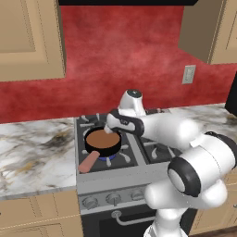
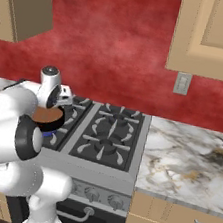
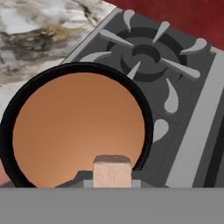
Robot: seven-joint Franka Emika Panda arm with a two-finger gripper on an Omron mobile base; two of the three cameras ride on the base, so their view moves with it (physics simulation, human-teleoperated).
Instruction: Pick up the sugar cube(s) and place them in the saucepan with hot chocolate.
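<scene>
Gripper (image 3: 112,180) holds sugar cube (image 3: 112,170) pinched between nearly closed jaws, over the saucepan (image 3: 78,131) on the stove's (image 1: 139,171) front-left burner; cube looks light, rigid, crumbly, so flat-side grip, light force.

Red mottled wall (image 1: 120,55), wall outlet (image 1: 188,74). Tan upper cabinets (image 1: 28,39) both sides. Marble counter (image 1: 32,152) flanks grey gas stove (image 2: 112,139); tan drawers below.
</scene>
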